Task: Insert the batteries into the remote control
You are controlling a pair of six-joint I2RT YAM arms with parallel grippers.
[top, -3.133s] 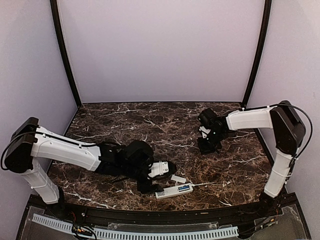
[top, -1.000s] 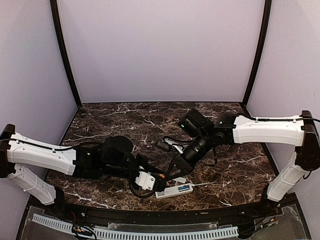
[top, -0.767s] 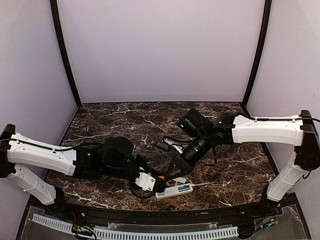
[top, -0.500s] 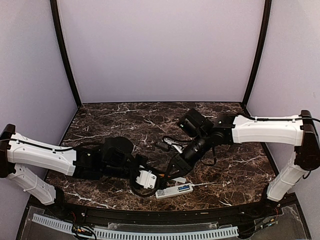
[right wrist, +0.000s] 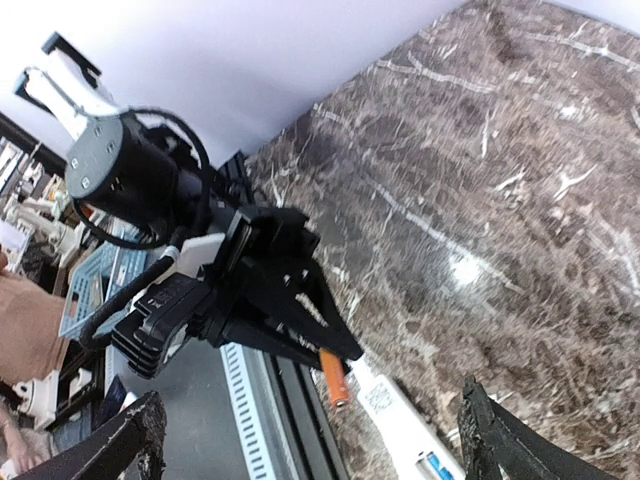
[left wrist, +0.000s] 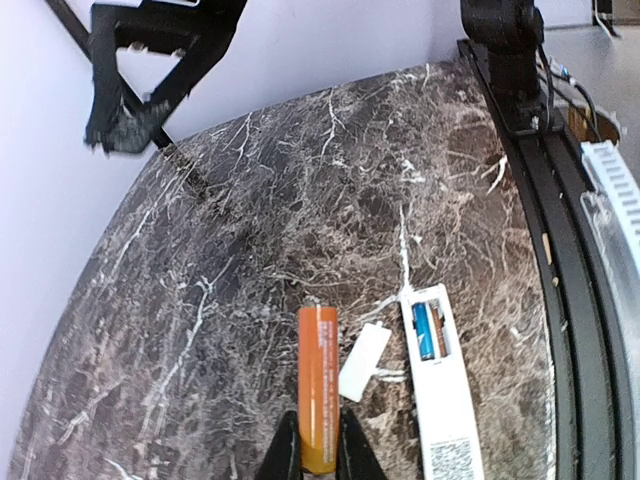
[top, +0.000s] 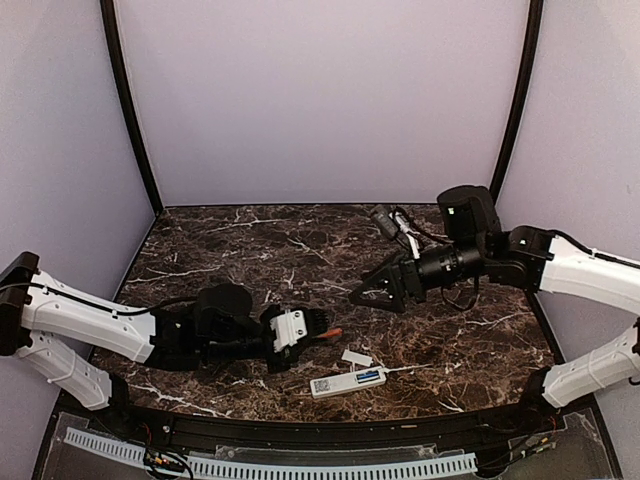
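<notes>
While the blue battery (left wrist: 425, 330) is already seated in the remote control (left wrist: 447, 400), lying at the tabletop's (left wrist: 300, 200) near edge, the orange-red battery (left wrist: 318, 370) is gripped by the left claw (left wrist: 318, 448) beside it, not yet inserted. The right claw (top: 372, 292) is held wide open, well apart. A white flat piece (left wrist: 364, 362) (likely the cover) is lying between.

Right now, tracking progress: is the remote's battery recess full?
Half full: blue battery inside the remote control; orange battery held by the left gripper.
</notes>
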